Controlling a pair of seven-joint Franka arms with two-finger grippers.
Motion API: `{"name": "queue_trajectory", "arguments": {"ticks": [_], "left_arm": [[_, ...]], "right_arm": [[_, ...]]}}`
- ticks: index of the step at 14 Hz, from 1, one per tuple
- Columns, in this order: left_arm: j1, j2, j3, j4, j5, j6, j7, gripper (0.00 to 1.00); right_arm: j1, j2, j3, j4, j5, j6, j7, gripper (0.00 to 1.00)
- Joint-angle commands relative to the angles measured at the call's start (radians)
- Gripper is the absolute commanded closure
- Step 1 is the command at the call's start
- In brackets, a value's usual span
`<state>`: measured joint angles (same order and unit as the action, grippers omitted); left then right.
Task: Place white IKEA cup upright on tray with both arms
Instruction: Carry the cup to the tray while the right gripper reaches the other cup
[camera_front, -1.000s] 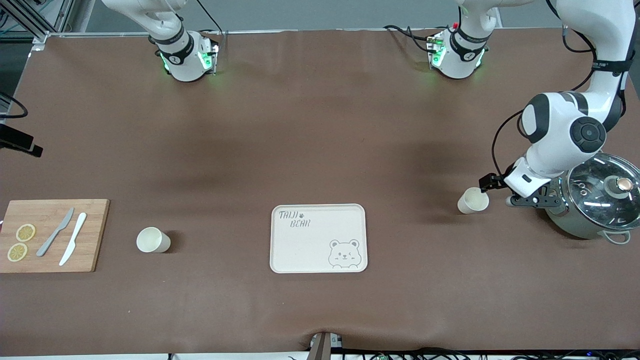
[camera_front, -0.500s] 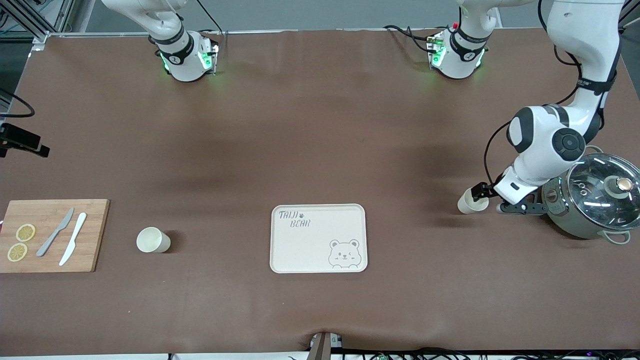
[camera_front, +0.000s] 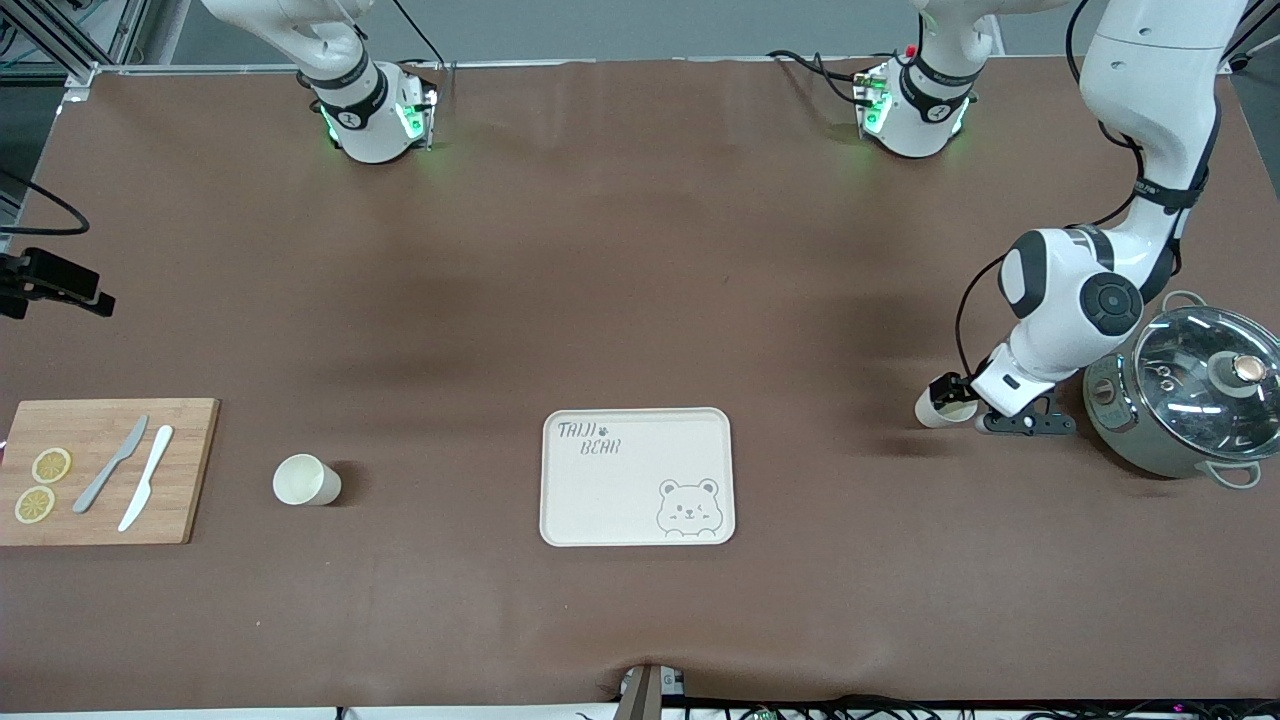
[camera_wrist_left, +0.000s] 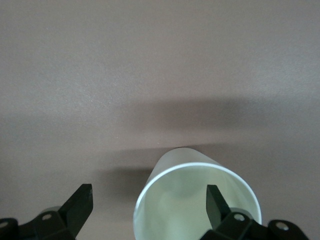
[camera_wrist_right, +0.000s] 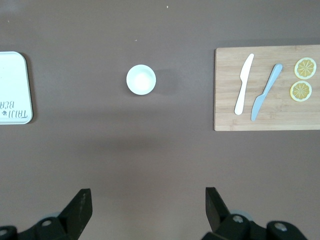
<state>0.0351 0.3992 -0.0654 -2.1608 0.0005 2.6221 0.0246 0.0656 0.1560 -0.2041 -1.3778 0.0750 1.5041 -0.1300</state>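
Observation:
A white cup stands on the brown table toward the left arm's end, beside a steel pot. My left gripper is low at its rim and open. In the left wrist view one finger is inside the cup's mouth and the other finger is outside the wall. A second white cup stands upright between the tray and the board; it also shows in the right wrist view. The cream TAIJI BEAR tray lies bare mid-table. My right gripper is open and empty, high over the table.
A steel pot with a glass lid stands right beside the left hand. A wooden cutting board with two knives and lemon slices lies at the right arm's end. The right arm's black hand shows at the front view's edge.
My left gripper has moved away from the pot onto the cup, and its finger is now at the cup's mouth. The right arm's hand has drifted a little toward the table's middle.

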Motion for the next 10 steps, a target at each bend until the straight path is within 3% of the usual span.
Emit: {"name": "queue_trajectory", "arguments": {"ticks": [1, 3, 10], "left_arm": [[0.002, 0.010, -0.001, 0.010, 0.021, 0.009, -0.003, 0.99], [0.005, 0.015, -0.001, 0.015, 0.023, 0.010, 0.009, 1.00], [-0.001, 0.046, -0.002, 0.047, 0.023, 0.010, -0.006, 1.00]], "right_arm": [[0.057, 0.002, -0.006, 0.005, -0.020, 0.008, 0.000, 0.00], [0.100, 0.002, -0.008, 0.005, -0.029, 0.007, 0.012, 0.00], [0.083, 0.045, -0.008, 0.005, -0.015, 0.065, 0.023, 0.00]]}}
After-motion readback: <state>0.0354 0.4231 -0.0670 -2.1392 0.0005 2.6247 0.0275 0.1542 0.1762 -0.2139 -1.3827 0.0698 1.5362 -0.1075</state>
